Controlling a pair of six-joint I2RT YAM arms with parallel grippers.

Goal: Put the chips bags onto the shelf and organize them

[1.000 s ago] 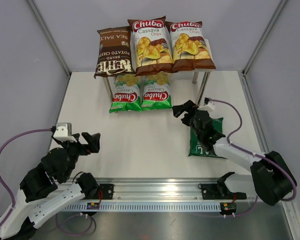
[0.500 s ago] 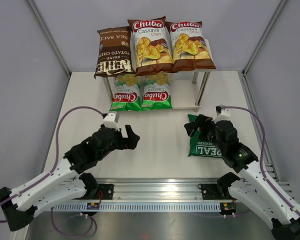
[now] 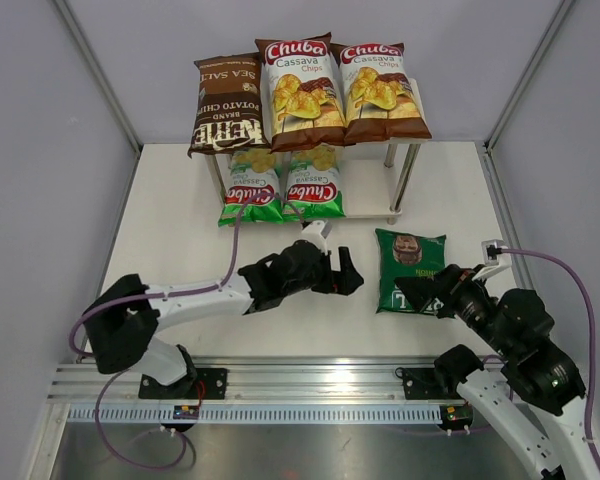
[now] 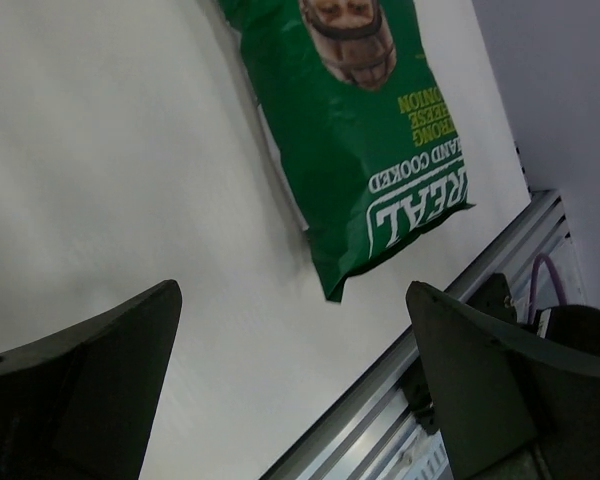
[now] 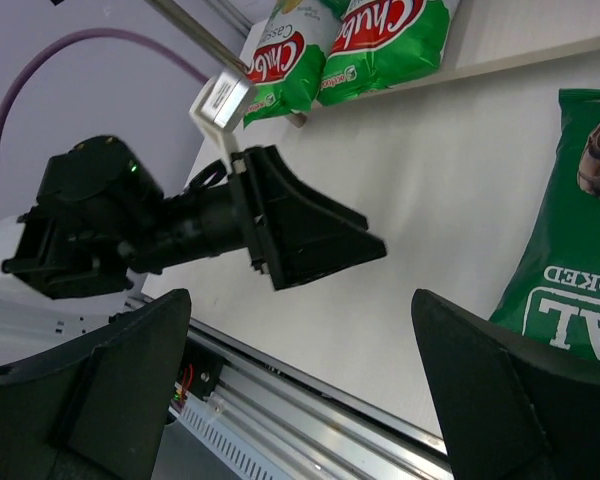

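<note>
Holding left gripper (image 3: 346, 275) and right gripper (image 3: 425, 295) open beside the lower-right bag (image 3: 408, 255), we risk them colliding over it.

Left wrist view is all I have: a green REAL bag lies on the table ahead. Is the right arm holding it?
Observer: No. The right tool is open by the REAL bag's near right corner, not clamped on it.
Operator: Where is there room on the shelf?
Observer: The shelf's lower board is bare at its right end; two green Chuba bags fill the rest.
Operator: And the top?
Observer: Full: a Kettle bag and two Cassava bags side by side.
</note>
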